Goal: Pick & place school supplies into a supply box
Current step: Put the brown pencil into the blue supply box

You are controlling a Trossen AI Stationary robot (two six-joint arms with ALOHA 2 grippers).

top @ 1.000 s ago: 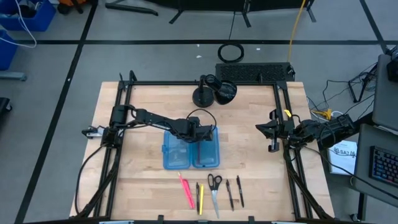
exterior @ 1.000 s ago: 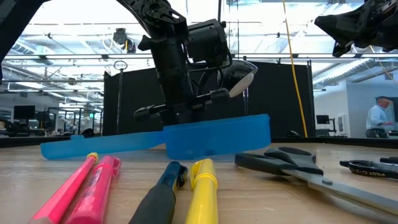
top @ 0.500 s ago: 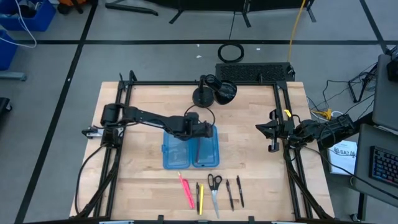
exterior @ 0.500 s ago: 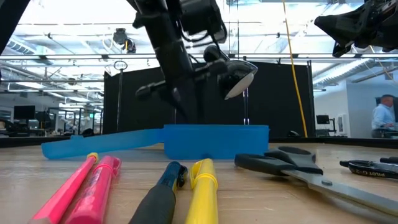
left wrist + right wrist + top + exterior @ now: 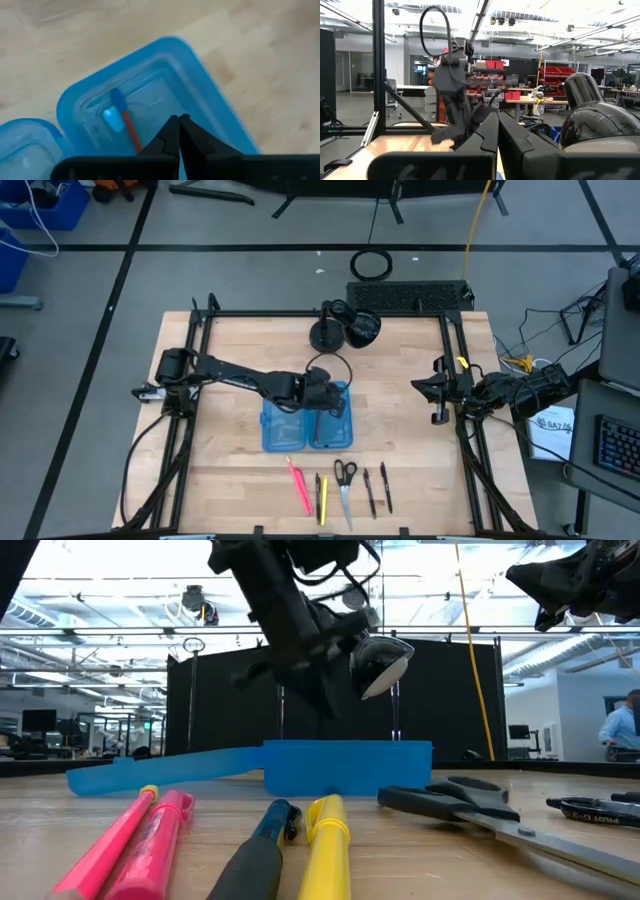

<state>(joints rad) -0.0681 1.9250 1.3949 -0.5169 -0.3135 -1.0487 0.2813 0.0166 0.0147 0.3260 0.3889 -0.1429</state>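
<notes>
Low view, nearest: pink marker (image 5: 135,840), black pen (image 5: 262,850) and yellow pen (image 5: 325,850) fill the foreground, their near ends cut off by the frame edge; scissors (image 5: 480,815) to the right, blades running out of frame. From above these lie in a row at the worktop's (image 5: 400,420) front edge, just in front of the supply box (image 5: 308,418), which sits open mid-worktop, both halves flat. Left gripper (image 5: 333,406) hangs over the box's right half, jaws pressed together and holding nothing; the arm hides part of that half from above. Left wrist view shows a thin red pen with a blue cap (image 5: 122,120) lying inside that half, its lower end hidden behind the jaws. Right gripper (image 5: 437,392) waits at the worktop's right edge, jaws pressed together. Behind: a black lamp-like fixture (image 5: 345,325) at the far edge, light wood surface, grey floor, lab room beyond.
</notes>
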